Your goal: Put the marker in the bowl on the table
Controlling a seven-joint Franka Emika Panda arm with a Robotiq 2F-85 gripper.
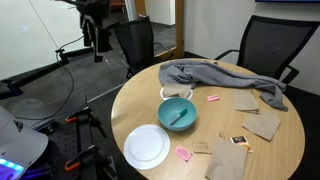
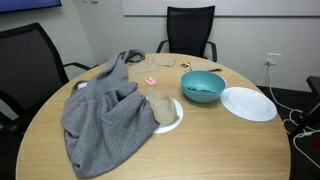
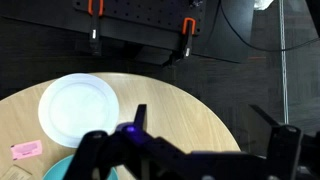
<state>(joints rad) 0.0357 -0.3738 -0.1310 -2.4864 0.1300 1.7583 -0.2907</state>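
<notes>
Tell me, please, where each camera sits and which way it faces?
Exterior view: beside the table on the plate side, looking across it; the claw hangs at upper left.
Exterior view: at the grey cloth side, looking across the table toward a chair; no robot part shows.
Wrist view: on the wrist, looking down past the open claw at the plate.
Shared: all show the plate; both exterior views show the bowl.

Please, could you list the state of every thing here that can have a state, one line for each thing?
marker: lying inside the bowl, not held.
bowl: upright, holding the marker.
gripper: open, empty.
white plate: lying flat, empty.
grey cloth: crumpled, not folded.
</notes>
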